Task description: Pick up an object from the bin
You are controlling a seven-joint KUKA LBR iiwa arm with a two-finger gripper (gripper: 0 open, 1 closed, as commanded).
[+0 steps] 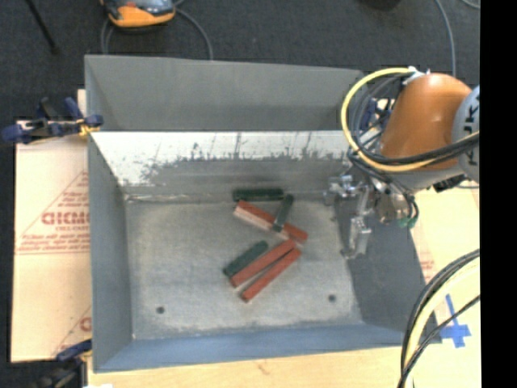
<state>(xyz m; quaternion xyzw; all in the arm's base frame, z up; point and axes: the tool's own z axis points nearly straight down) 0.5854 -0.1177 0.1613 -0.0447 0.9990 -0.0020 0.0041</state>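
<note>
My gripper point(351, 237) hangs at the right side of the bin, close to the right wall, its metal fingers pointing down with nothing between them. To its left, in the middle of the bin floor, lies a small cluster of long blocks. A red block point(271, 222) lies slanted nearest the gripper, with a short dark green block point(282, 211) leaning across it. Behind them a dark green block point(258, 194) lies flat near the back wall. Lower down, two red blocks point(269, 271) and a dark green block point(245, 259) lie side by side, slanted.
The blocks all sit mid-bin, a short way left of the gripper. The bin's sloped right wall stands directly beside the gripper. The arm with its orange cover and looped cables reaches in from the right.
</note>
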